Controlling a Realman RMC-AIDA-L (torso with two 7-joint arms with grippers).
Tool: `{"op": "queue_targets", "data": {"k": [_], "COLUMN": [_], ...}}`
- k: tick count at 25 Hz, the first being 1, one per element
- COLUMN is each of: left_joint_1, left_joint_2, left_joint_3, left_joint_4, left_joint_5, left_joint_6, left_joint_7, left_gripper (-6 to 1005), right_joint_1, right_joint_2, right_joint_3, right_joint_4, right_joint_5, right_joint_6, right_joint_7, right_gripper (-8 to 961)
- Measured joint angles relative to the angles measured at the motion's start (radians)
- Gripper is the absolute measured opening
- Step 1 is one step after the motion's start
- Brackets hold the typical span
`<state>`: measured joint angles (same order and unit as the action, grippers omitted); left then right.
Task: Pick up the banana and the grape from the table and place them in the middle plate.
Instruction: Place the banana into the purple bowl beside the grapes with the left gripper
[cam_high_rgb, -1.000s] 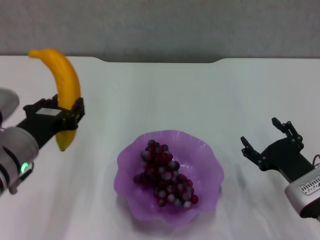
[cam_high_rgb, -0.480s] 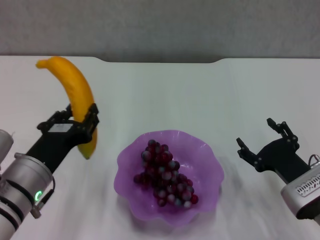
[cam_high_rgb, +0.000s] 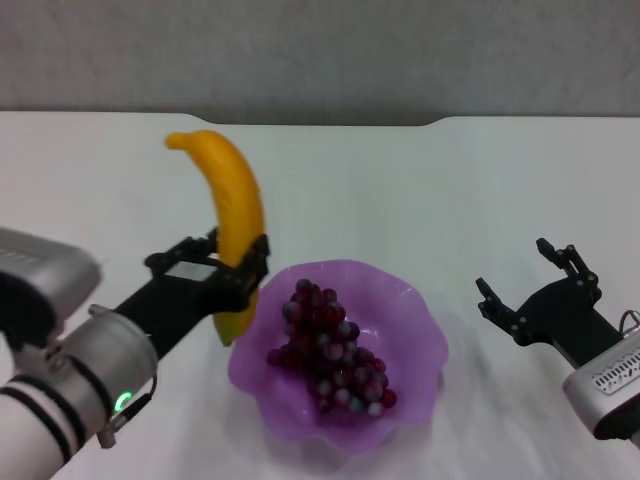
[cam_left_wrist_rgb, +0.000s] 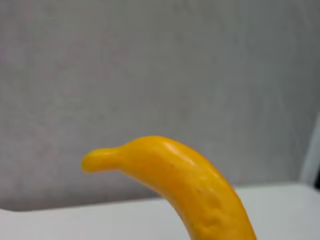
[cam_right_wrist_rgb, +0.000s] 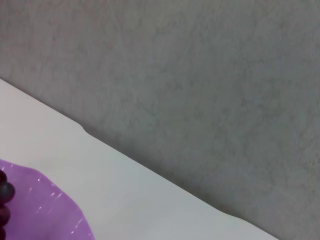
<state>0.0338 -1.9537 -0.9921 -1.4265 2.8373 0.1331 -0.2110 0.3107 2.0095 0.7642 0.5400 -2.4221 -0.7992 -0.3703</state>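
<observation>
The banana (cam_high_rgb: 232, 215) is held by the left end effector (cam_high_rgb: 215, 272), whose fingers are closed on its lower part. It stands nearly upright, its stem end curving up and toward the robot's left, and its lower tip is seen just beside the left rim of the plate (cam_high_rgb: 415, 310), above the surface (cam_high_rgb: 480, 190). In the left wrist view only the upper, stem end of the banana (cam_left_wrist_rgb: 185, 185) is shown, set against a grey wall (cam_left_wrist_rgb: 150, 65) with the white surface below it.

The grape (cam_high_rgb: 328, 350) is lying inside the plate, spread from the upper left toward the lower right of the bowl. The plate is resting on the surface in the middle foreground.

The right end effector (cam_high_rgb: 530, 285) is held over the surface to the right of the plate, apart from it, with its fingers spread wide and nothing between them. In the right wrist view a corner of the plate (cam_right_wrist_rgb: 45, 210) and a few grapes are seen.
</observation>
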Motion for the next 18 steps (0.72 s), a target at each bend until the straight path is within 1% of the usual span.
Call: {"op": "queue_targets", "data": {"k": [1,2,4,6,9,11,13,16,18], "left_joint_1": [-0.004,-0.004,-0.010,-0.018,-0.031,-0.037,-0.050,-0.089,-0.113], "left_joint_2": [0.000,0.000,-0.009,-0.028,-0.067,-0.082,-0.082,-0.082,-0.083], "left_joint_3": [0.000,0.000,-0.008,-0.027,-0.077,-0.112,-0.141,-0.203,-0.229], "left_joint_4": [-0.060,-0.060,-0.107,-0.141,-0.185,-0.209,-0.227,-0.236,-0.229], "left_joint_5": [-0.005,-0.005,-0.027,-0.064,-0.128,-0.175,-0.208,-0.274,-0.312], "left_joint_6": [-0.111,-0.111,-0.215,-0.339,-0.536,-0.632,-0.696,-0.836,-0.890], "left_joint_7": [0.062,0.062,0.140,0.241,0.405,0.478,0.498,0.513,0.516], "left_gripper": [507,507,507,506,505,506,507,506,505], "right_joint_1": [0.000,0.000,0.002,0.004,0.006,0.007,0.008,0.008,0.008], "right_joint_2": [0.000,0.000,0.000,0.000,0.000,0.000,0.000,0.000,0.000], "right_joint_3": [0.000,0.000,0.000,0.000,0.000,0.000,0.000,0.000,0.000], "right_joint_4": [-0.001,-0.002,-0.006,-0.007,-0.008,-0.008,-0.008,-0.008,-0.008], "right_joint_5": [0.000,0.000,0.000,0.000,0.000,0.000,0.000,0.000,0.000], "right_joint_6": [0.000,0.000,0.000,0.001,0.001,0.001,0.001,0.002,0.002], "right_joint_7": [0.000,0.000,0.000,0.001,0.001,0.001,0.002,0.002,0.002], "right_gripper": [906,906,906,907,907,907,907,906,905]}}
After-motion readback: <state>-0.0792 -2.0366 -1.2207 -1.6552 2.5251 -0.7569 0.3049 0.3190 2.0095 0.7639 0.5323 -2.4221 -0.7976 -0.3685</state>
